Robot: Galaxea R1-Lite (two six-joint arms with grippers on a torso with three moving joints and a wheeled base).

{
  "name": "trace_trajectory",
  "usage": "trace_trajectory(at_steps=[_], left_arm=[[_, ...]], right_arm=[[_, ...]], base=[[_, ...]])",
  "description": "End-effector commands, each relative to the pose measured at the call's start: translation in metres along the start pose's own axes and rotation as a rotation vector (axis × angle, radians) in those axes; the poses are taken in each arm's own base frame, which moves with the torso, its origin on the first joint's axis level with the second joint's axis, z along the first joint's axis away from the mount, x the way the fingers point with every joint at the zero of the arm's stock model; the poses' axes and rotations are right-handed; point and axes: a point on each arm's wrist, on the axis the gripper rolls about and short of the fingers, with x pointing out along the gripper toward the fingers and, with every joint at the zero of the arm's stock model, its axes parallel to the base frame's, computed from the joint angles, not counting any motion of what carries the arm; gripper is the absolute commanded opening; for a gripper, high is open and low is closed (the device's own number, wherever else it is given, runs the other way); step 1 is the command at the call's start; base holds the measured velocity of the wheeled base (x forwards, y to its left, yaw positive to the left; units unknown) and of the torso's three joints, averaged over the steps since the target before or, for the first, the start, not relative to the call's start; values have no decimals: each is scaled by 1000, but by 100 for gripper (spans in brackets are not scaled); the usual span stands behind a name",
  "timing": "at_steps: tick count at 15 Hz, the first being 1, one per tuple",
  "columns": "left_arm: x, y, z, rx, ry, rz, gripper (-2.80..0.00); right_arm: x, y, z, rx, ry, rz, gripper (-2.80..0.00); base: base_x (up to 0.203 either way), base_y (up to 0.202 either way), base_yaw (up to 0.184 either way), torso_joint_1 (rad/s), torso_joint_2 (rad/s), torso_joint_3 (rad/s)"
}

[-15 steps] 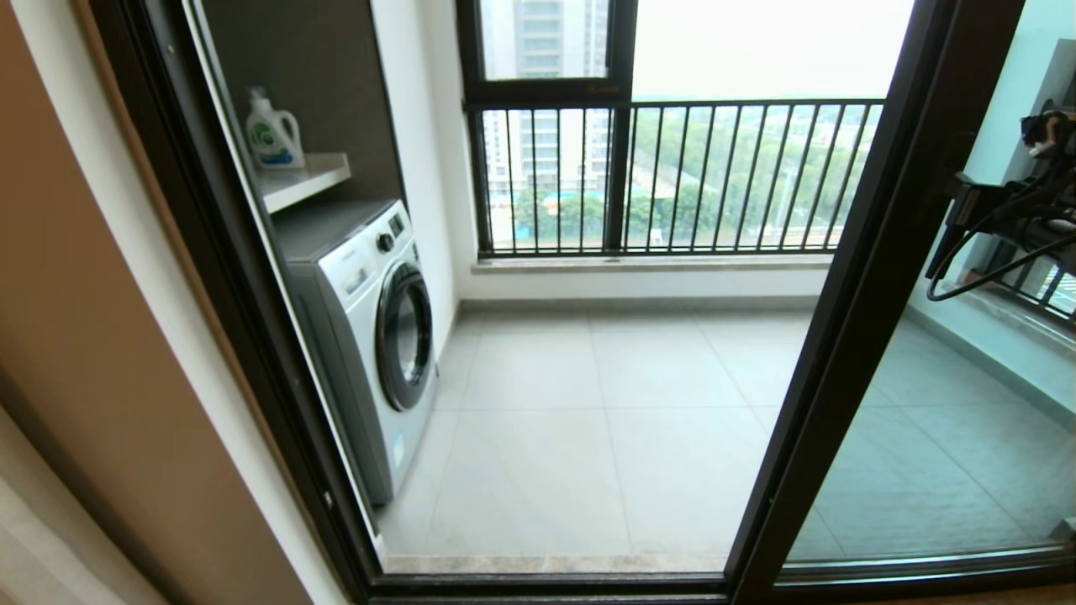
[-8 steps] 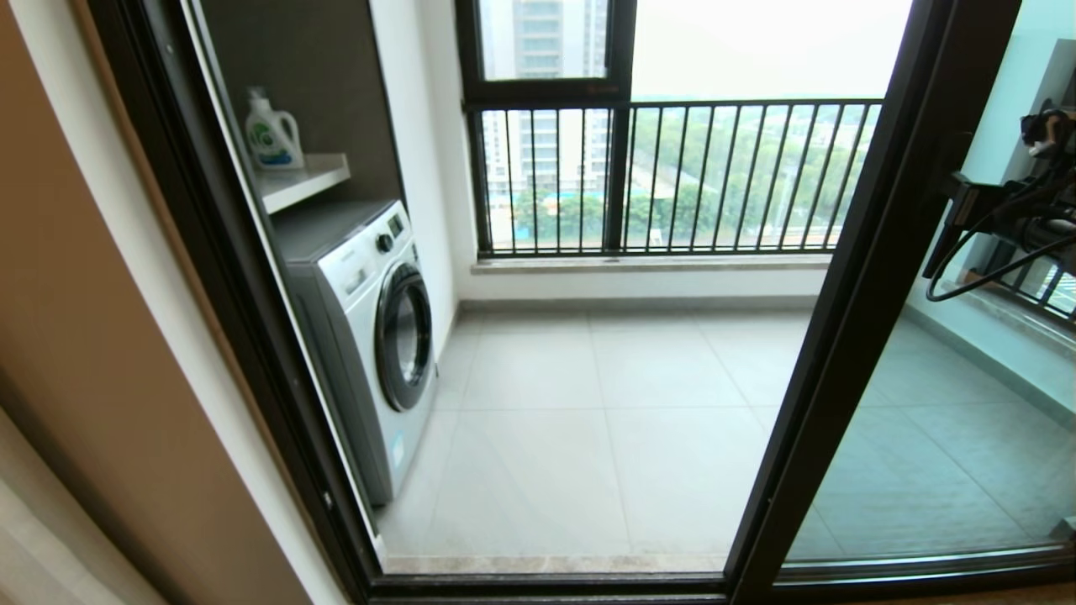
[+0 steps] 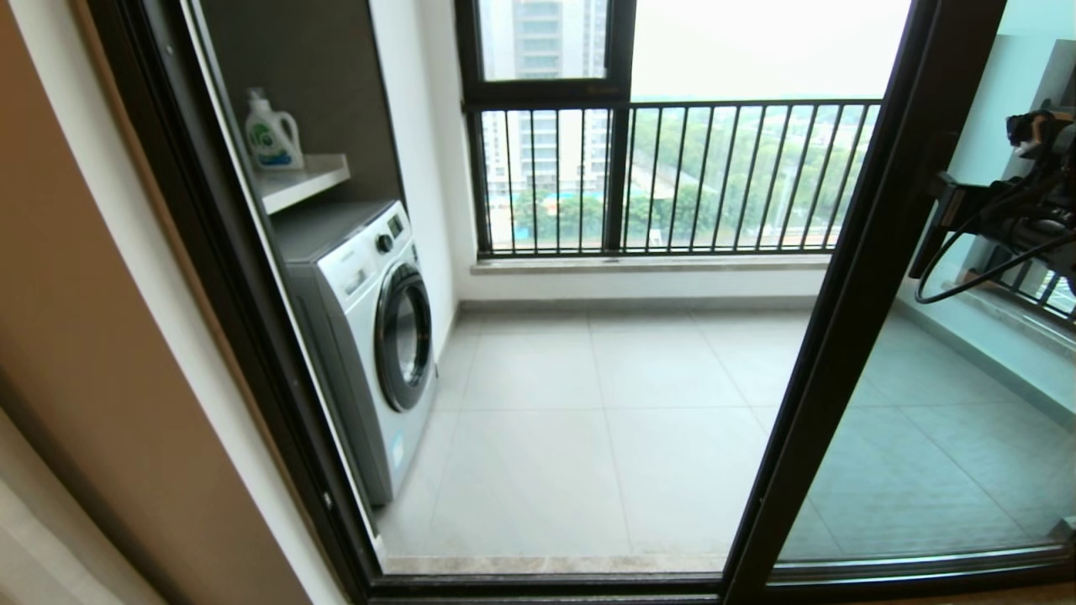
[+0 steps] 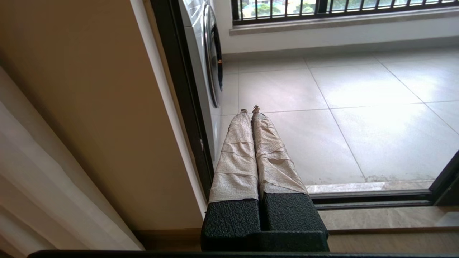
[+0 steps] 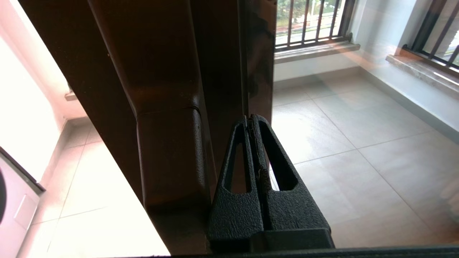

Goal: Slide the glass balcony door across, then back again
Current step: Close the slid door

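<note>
The glass balcony door (image 3: 849,319) stands far to the right, its dark upright slanting across the head view with glass (image 3: 933,454) behind it. My right gripper (image 3: 931,239) is shut with nothing between its fingers, its tips (image 5: 250,119) resting against the door's upright just beside the brown lever handle (image 5: 168,157). Low by the left jamb, my left gripper (image 4: 250,109) is parked and shut, its tape-wrapped fingers (image 4: 236,150) pointing at the balcony floor.
The doorway opens onto a tiled balcony floor (image 3: 588,420). A white washing machine (image 3: 370,336) stands at its left under a shelf with a detergent bottle (image 3: 273,134). A black-barred railing window (image 3: 672,176) closes the far side. The fixed outer frame (image 3: 210,252) and a tan wall (image 3: 92,353) lie left.
The door's upright has slid a little to the left, and my right arm has moved left with it. The left gripper has no earlier frame.
</note>
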Motion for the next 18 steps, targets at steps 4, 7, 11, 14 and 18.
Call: trace_trajectory(at_steps=[4,7,11,14,18], left_arm=[[0,0,0,2,1,-1,-280],[0,0,0,1,1,-1,-280],[0,0,0,1,1,0,-280],[0,0,0,1,1,0,-280],[0,0,0,1,1,-1,-280]], right_arm=[[1,18,-1,-10,4,4,-280],[0,28,2,-10,-3,21,-280],[-2,46,4,-12,-6,54,-280],[-5,66,2,-11,3,79,-280],[-9,94,3,-12,2,143,-280]], base=[[0,0,0,0,0,0],[0,0,0,0,0,0],[0,0,0,0,0,0],[0,0,0,0,0,0],[0,0,0,0,0,0]])
